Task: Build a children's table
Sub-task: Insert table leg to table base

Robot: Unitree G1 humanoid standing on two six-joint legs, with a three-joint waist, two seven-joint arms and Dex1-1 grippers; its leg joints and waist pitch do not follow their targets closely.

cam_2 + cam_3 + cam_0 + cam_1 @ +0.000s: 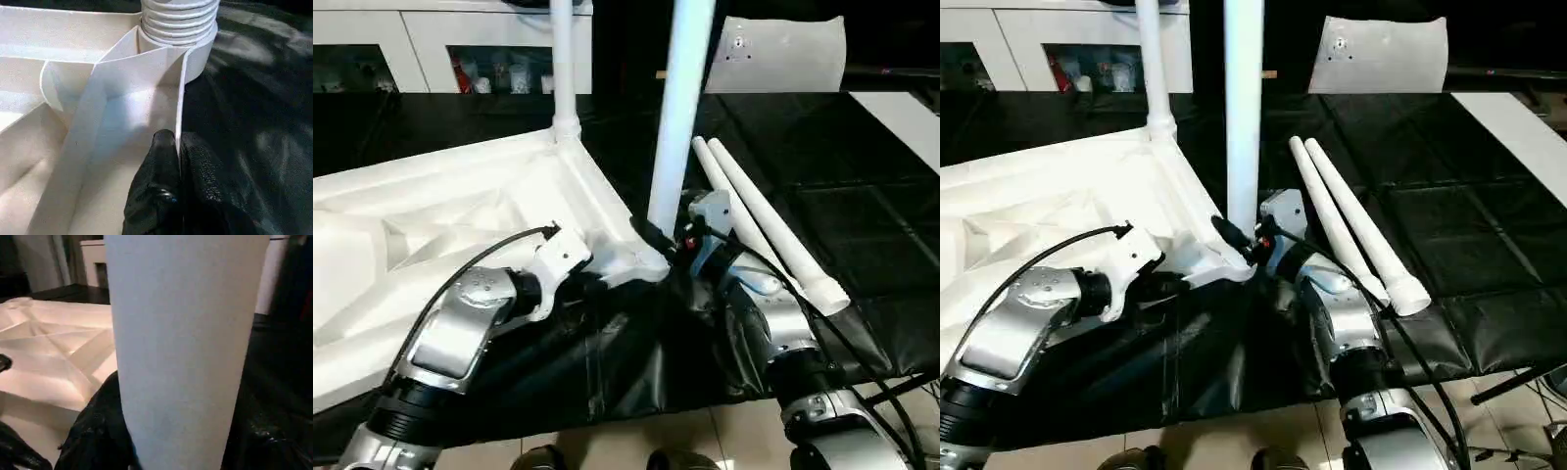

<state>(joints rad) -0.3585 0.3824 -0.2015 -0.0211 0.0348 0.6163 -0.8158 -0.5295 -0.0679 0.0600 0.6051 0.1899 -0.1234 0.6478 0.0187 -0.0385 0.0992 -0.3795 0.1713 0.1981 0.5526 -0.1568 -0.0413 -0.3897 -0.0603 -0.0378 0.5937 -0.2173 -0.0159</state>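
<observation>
1. Left eye view: the white plastic rectangular tabletop (460,206) lies ribbed underside up on the black-covered desk (862,225), filling the 9 o'clock side. One long white tapered round leg (564,69) stands upright in the far corner socket at about 11 o'clock. A second upright white leg (680,108) is held at the near corner socket at centre, not yet in it. The left claw (607,279) sits at the tabletop's near edge. The right claw (671,240) is at the base of the near leg.

2. Right eye view: two spare white tapered legs (1351,220) lie side by side on the desk at about 3 o'clock, touching each other and well apart from the tabletop. A white cabinet with dark compartments (1058,44) stands at 11 o'clock, and a white pillow-like slab (1381,54) at 1 o'clock.

3. Left wrist view: the left claw's black fingers (156,191) are pinched nearly shut on the thin upright wall of the tabletop, just short of the ribbed corner socket (181,24).

4. Right wrist view: the right claw's fingers (98,431) stand about half open around the near leg's base, closed on it.

5. Judgement: roughly halfway. Two legs are up, the near one not yet seated, and two more remain to be fitted.
</observation>
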